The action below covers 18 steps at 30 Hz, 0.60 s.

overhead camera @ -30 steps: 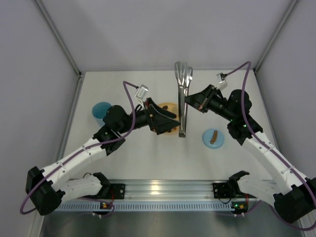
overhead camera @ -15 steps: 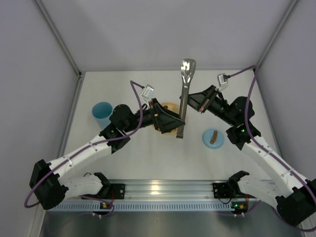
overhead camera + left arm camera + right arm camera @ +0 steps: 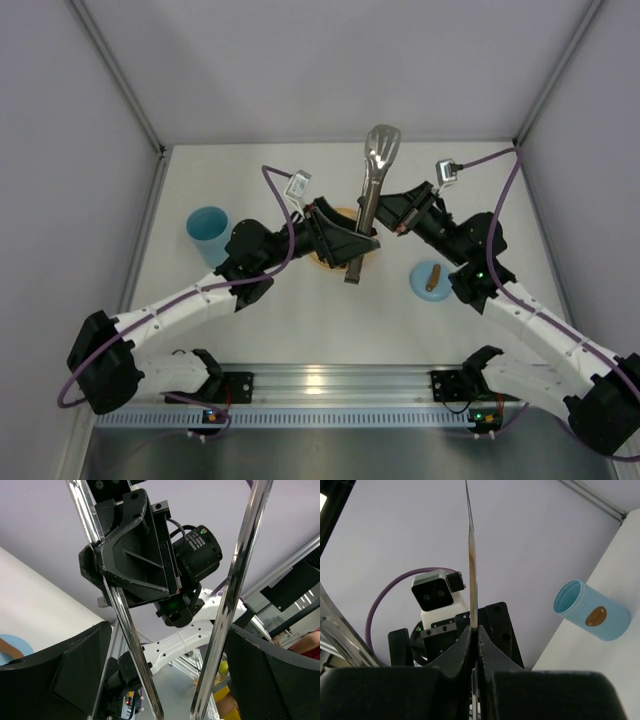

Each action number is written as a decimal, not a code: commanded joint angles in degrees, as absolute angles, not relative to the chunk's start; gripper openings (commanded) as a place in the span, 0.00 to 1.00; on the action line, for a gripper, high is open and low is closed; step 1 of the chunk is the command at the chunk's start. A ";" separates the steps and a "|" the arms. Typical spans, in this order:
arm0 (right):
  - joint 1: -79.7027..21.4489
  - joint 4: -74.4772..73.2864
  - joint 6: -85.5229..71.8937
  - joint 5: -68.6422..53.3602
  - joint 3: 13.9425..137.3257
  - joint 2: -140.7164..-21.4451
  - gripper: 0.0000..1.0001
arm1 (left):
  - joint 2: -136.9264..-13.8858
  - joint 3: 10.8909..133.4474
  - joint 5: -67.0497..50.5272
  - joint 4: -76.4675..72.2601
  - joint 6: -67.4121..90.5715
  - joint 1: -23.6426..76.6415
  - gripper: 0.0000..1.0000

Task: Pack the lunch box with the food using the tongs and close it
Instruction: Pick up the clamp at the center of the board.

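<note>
Above plate point(image 3: 346, 214) | right fingers point(image 3: 475, 650) pinch tongs point(image 3: 372, 185) | left fingers point(image 3: 165, 675) spread | plate mostly hidden

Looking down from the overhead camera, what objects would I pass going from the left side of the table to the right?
Blue tub → silver tongs → blue lid with its brown knob.

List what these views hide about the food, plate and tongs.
- Food: none visible anywhere; in the top view the left gripper covers most of the orange plate.
- Tongs: both ends run off the frame in the left wrist view; edge-on in the right wrist view.
- Lid: cut by the left edge, left wrist view.
</note>
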State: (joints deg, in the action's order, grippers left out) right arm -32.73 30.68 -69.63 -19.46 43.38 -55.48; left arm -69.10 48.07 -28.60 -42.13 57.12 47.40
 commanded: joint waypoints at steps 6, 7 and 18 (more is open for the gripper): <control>-37.26 45.96 -70.75 -8.71 39.12 -54.76 0.00 | -69.44 46.23 -25.84 -55.19 59.41 49.04 0.91; -37.87 47.10 -70.66 -8.01 38.76 -54.76 0.00 | -69.26 45.88 -25.32 -55.28 59.41 49.13 0.91; -39.73 52.74 -70.23 -3.17 37.18 -56.69 0.00 | -68.91 45.00 -24.87 -56.43 59.85 49.92 0.80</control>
